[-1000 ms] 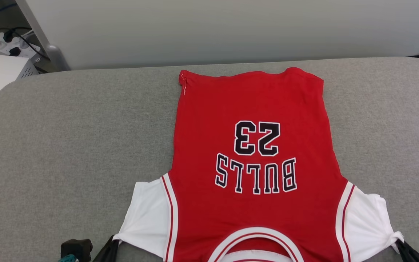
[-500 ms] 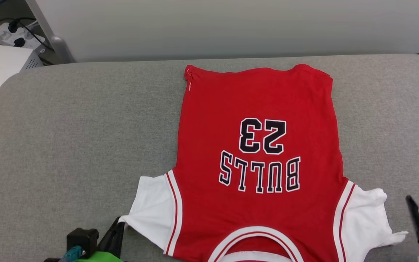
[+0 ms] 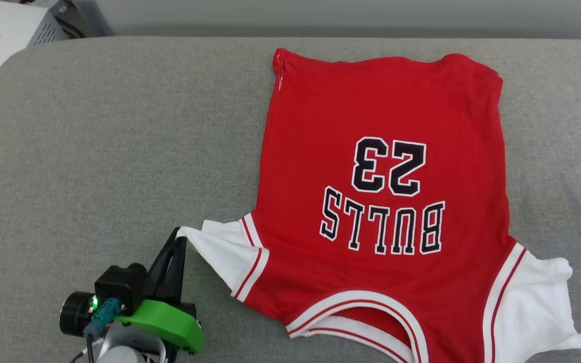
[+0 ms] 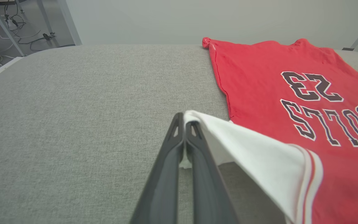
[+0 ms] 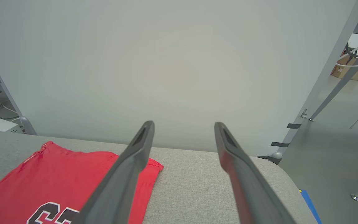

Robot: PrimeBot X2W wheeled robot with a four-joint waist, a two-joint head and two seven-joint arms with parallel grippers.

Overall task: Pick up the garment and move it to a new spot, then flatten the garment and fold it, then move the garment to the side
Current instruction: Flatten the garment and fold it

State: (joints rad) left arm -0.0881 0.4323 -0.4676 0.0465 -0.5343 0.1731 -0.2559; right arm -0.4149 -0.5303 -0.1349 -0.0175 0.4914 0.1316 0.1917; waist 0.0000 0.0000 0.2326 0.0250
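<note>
Right now the red Bulls 23 T-shirt (image 3: 386,111) lies spread chest-up on the grey padded table (image 3: 94,151), collar toward the robot. The left pincer (image 3: 178,237) is pressed together on the tip of one white sleeve (image 4: 253,149), which is raised off the table. The right pincer (image 5: 182,124) stands spread, holding nothing.

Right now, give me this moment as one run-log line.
garment: spread flat on grey cushion, unfolded | left gripper: shut on white sleeve tip | right gripper: open, empty
</note>
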